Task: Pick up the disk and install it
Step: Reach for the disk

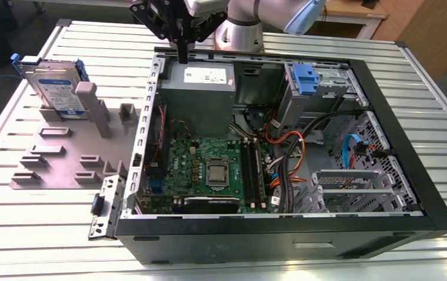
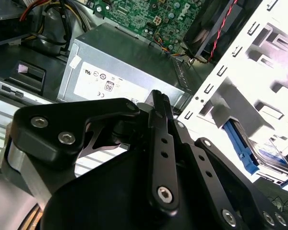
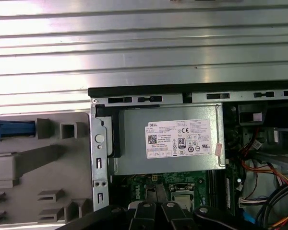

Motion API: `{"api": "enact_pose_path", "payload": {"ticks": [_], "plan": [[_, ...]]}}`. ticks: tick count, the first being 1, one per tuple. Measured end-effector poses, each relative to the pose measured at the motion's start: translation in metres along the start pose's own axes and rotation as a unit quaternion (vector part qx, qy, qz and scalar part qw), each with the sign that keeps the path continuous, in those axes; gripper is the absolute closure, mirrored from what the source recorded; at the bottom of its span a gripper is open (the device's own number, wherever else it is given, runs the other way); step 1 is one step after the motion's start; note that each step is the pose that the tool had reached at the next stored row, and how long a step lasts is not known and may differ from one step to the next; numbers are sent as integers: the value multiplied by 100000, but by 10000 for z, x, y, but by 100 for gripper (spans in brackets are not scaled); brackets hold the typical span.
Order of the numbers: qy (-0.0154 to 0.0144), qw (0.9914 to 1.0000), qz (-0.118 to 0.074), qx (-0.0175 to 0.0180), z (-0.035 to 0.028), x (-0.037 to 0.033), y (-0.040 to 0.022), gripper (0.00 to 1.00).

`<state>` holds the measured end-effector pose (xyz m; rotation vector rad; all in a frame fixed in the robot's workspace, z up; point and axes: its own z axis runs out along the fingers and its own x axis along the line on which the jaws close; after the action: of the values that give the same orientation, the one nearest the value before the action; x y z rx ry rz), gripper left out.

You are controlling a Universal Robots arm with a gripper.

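**Closed gripper [image 1: 183,57] above an open computer case [image 1: 286,246] – disk [image 1: 55,88] not yet picked up**

The gripper hangs fingers-down at the far edge of the case, its two fingers pressed together with nothing between them. In the second wrist view they meet in a single narrow blade above the power supply.

Everything rests on a ribbed metal table [image 1: 442,117]. The black case lies on its side with the side panel off, probably so that its bays can be reached from above. Inside, a grey boxy power supply [image 1: 200,88] with a white sticker sits at the far end, just below the gripper. A green motherboard [image 1: 207,164] lies nearer.

On the exterior view's left, touching the case wall, lies a flat grey holder [image 1: 59,152] with raised pegs and slots.

The disk stands on edge in a slot at the holder's far end, well apart from the gripper. It is a silver-grey drive with a white-and-blue label, framed by a blue carrier bracket [image 1: 16,58]. Its long axis appears to run upward, leaning slightly, with the label facing near and the exterior view's right. Standing it this way likely leaves the upper edge free for a grasp from above.
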<state>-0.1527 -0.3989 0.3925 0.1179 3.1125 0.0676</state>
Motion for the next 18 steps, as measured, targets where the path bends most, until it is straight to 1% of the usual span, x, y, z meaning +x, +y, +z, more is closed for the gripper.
{"api": "enact_pose_path", "payload": {"ticks": [18], "plan": [[3,100000,2,1,1,69,-5,89]]}}
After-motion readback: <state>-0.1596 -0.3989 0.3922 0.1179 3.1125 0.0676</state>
